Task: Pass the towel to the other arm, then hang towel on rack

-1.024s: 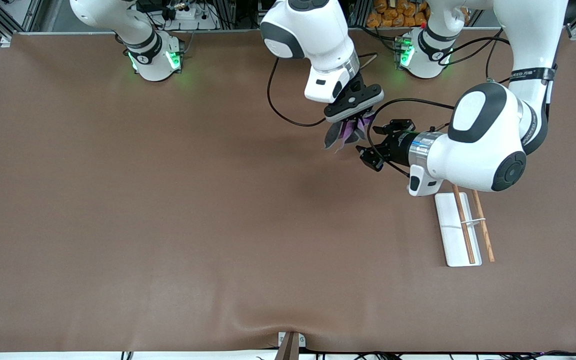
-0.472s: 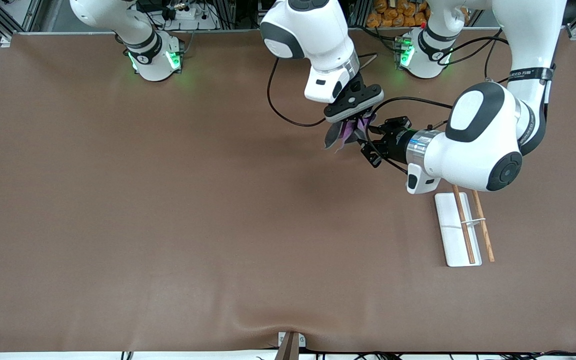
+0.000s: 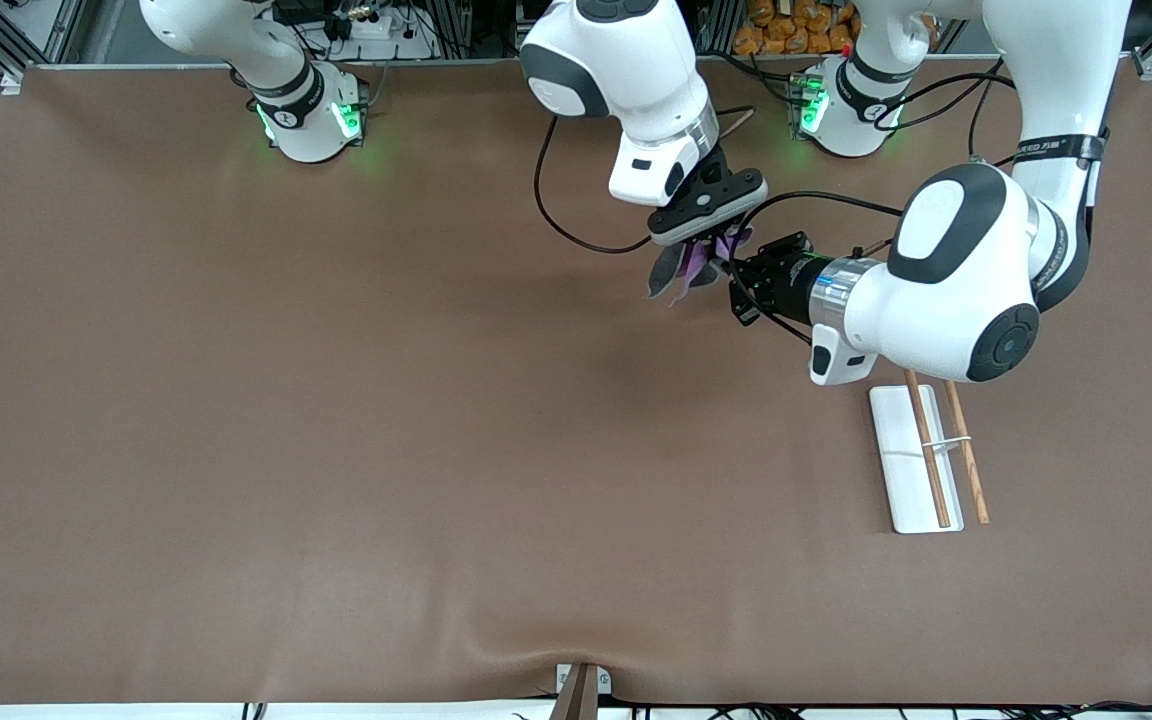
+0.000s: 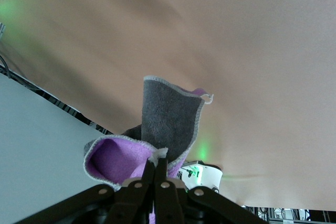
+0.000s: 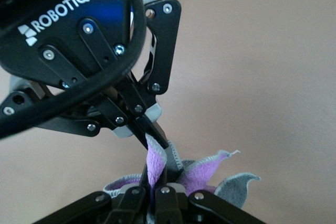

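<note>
Both hands pinch the towel [image 3: 688, 264] in mid-air over the desk [image 3: 336, 400] — right hand [image 3: 704, 240] from above, left hand [image 3: 733, 280] closed on its edge beside; the rack [image 3: 921, 455] lies below the left arm.

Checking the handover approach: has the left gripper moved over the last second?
Yes. The left gripper moved away from the rack and shut on the towel.
</note>
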Robot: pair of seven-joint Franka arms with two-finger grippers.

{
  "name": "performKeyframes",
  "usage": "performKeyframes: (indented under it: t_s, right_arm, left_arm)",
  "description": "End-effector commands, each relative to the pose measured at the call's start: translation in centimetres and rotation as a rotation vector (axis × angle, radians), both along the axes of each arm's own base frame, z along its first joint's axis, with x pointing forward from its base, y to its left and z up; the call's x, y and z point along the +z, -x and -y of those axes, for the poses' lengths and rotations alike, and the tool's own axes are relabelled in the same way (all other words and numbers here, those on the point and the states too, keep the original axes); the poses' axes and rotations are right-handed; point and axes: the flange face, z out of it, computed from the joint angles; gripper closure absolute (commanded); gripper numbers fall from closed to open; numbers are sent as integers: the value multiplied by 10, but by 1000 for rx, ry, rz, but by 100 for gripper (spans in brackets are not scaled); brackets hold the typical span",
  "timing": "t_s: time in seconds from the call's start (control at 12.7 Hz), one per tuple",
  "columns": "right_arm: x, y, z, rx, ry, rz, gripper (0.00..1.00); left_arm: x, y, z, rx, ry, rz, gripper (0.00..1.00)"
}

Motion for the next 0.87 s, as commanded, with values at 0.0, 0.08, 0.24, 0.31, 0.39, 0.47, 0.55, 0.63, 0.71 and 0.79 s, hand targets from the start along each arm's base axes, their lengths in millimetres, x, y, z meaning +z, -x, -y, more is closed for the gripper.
performKeyframes:
  t_s: [0.0, 0.08, 0.24, 0.31, 0.39, 0.47, 0.55, 0.63, 0.71, 0.79]
  right_arm:
    - [8, 3, 1, -15, 2, -1, 100]
    - [8, 3, 1, -15, 2, -1, 100]
    - [7, 1, 2, -18, 3, -1, 100]
    - [7, 2, 2, -15, 7, 2, 95]
    - [7, 1, 3, -18, 8, 3, 10]
    - [5, 1, 4, -19, 13, -1, 0]
    - [8, 2, 4, -19, 11, 2, 0]
    - [8, 2, 4, -19, 10, 1, 0]
    - [8, 2, 4, -19, 10, 1, 0]
    - [8, 2, 4, -19, 10, 1, 0]
  left_arm:
    - [12, 1, 0, 5, -4, 5, 100]
    - [16, -1, -3, 8, -3, 14, 100]
    - [36, -10, -9, 22, 6, 60, 100]
    - [45, -13, -15, 28, 4, 82, 100]
    - [53, -13, -18, 25, -5, 104, 100]
    - [54, -13, -21, 19, -20, 116, 100]
    - [59, -15, -22, 16, -30, 133, 100]
    - [68, -18, -24, 17, -36, 159, 100]
    - [72, -19, -25, 14, -45, 174, 100]
    - [74, -20, -26, 6, -46, 185, 100]
